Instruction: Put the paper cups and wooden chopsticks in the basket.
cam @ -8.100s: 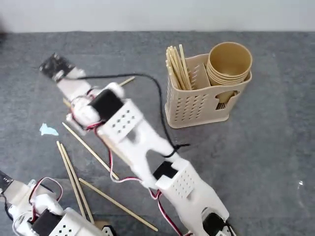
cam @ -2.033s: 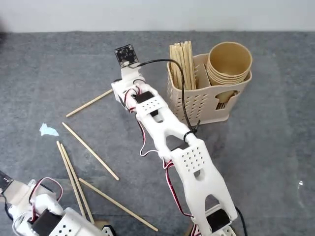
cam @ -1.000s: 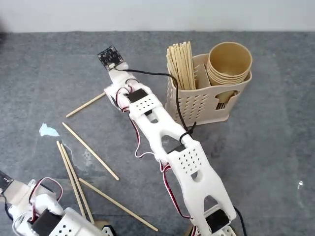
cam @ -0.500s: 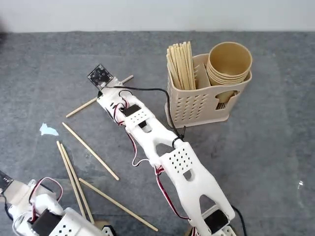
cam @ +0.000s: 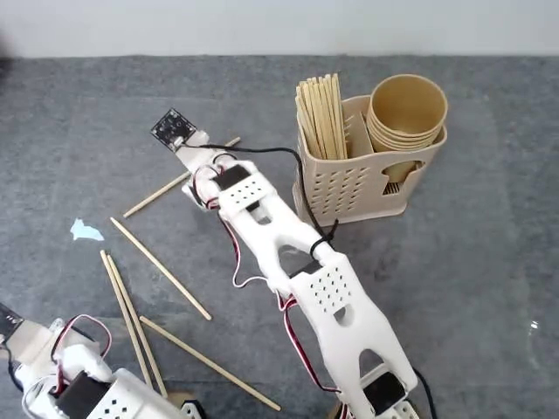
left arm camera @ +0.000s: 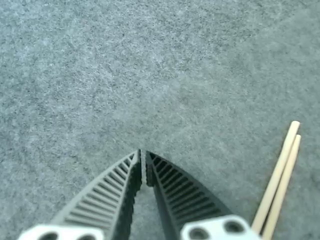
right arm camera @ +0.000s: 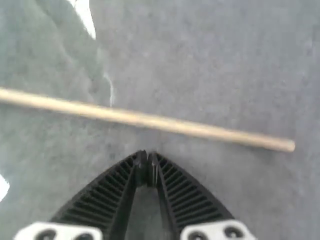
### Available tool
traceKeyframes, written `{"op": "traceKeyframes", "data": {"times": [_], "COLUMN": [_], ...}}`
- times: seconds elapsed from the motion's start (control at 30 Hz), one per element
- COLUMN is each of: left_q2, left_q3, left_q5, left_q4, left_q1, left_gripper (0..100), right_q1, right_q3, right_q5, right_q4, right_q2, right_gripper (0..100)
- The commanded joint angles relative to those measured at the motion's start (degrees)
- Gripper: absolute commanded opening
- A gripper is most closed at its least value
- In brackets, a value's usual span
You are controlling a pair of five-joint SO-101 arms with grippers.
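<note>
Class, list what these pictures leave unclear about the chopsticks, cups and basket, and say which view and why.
1. High view: the middle of one chopstick, covered by the right arm.
2. High view: how many paper cups are stacked; the basket wall hides their lower parts.
3. Left wrist view: the length of the paired chopsticks, cut off by the picture's edge.

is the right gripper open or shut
Shut, empty: on the right gripper the fingertips meet; the chopstick lies just beyond them.
</note>
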Motion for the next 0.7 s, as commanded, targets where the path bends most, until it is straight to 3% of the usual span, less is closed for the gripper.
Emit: {"op": "traceKeyframes", "data": {"times": [0.0,0.17,0.47,0.67], "left_q2": [-0.6,-0.6,-0.6,-0.6], "left_q3": [-0.1,-0.1,-0.1,-0.1], "left_q5": [-0.4,-0.4,-0.4,-0.4], "left_q4": [-1.3,-1.3,-1.3,-1.3], "left_q1": [0.1,0.1,0.1,0.1], "left_gripper": [1,1,1,1], "right_q1": [-0.2,-0.5,-0.3,0.2], "right_q3": [-1.0,-1.0,-1.0,-1.0], "right_q5": [0.4,0.3,0.6,0.7], "right_q4": [7.3,5.0,-23.6,-24.6], "right_q2": [-8.3,-11.9,0.2,7.3], "right_gripper": [3.5,3.6,3.2,3.2]}}
